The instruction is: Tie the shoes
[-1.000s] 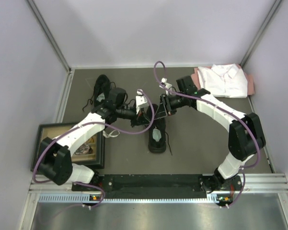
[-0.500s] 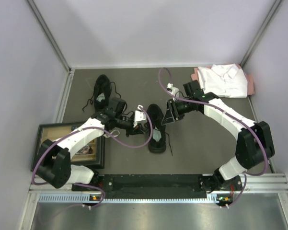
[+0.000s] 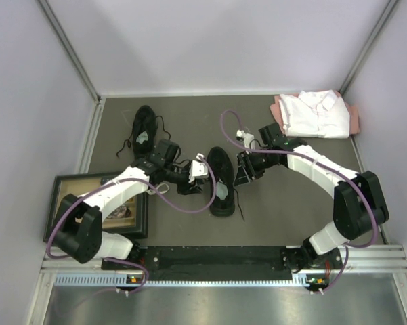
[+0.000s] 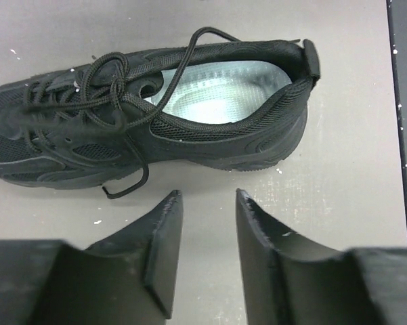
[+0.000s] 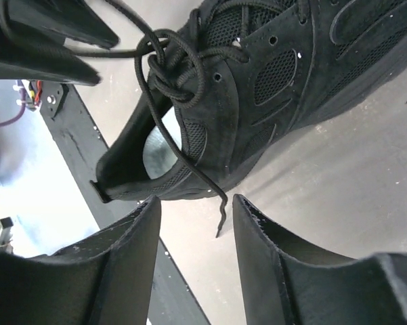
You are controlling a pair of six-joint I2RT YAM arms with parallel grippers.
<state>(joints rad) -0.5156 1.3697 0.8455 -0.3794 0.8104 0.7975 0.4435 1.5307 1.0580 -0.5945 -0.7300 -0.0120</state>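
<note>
One black shoe [image 3: 221,183] lies mid-table, heel towards the arms, its pale grey insole [image 4: 223,84] showing. Its laces are bunched in a knot [image 4: 103,76] over the tongue, with one loose end on the table [image 4: 125,191]. My left gripper [image 3: 204,177] is open and empty just left of this shoe, in the left wrist view [image 4: 204,198] a little short of its side. My right gripper [image 3: 241,177] is open on the shoe's right side. In the right wrist view [image 5: 195,203] a loose lace end [image 5: 221,211] hangs between the fingers, untouched. The second black shoe [image 3: 144,128] lies at the back left.
A folded white shirt [image 3: 318,112] lies at the back right corner. A dark-framed box [image 3: 141,210] sits at the left, under the left arm. A black rail [image 3: 217,257] runs along the near edge. Grey walls enclose the table on three sides.
Both grippers have drawn back from over the middle shoe's laces, the left one to its left side, the right one to its right side and nearer the arms.
</note>
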